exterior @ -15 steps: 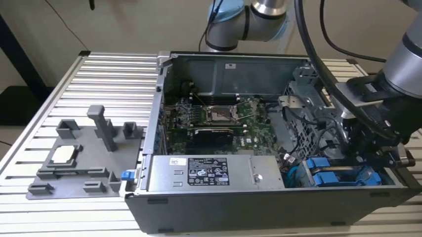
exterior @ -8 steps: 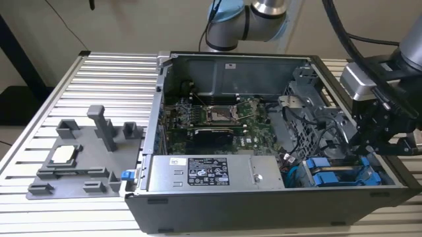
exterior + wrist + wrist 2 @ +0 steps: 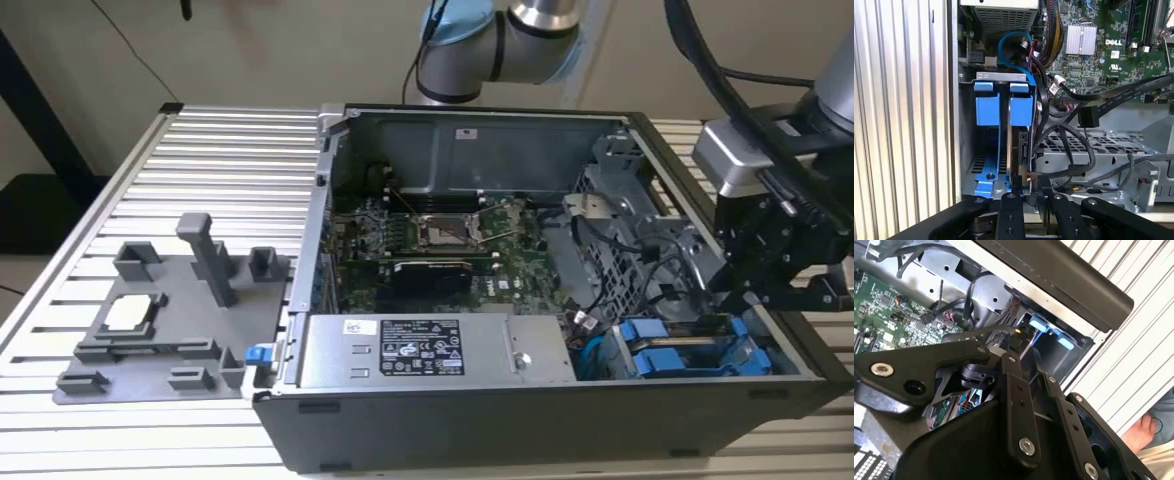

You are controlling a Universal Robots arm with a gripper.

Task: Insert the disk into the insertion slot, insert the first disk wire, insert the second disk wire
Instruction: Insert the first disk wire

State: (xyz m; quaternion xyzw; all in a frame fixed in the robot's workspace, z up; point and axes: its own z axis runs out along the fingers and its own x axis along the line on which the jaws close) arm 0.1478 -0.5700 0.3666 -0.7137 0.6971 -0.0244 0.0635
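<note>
Now, fingers: you have the fingers drawn narrow, pinched on a black wire plug at the tip of the gripper.
Disk: the disk stands on edge in its slot of the drive bay, just beside the other blue carrier, in a corner of the open computer case.
Plug risk: you are right at the disk's rear edge. If the plug meets the socket tilted or offset, I judge it could jam or twist out of your grip.
Cable risk: loose black cables crowd the bay beside you. One could snag a finger or drag the plug sideways.
Hand: a person's hand lies beyond the edge of the table, so mind it.
Hidden: the socket sits behind the plug and fingers, so you cannot tell whether the plug is touching, seated or apart, nor which of the two wires this is.
</note>
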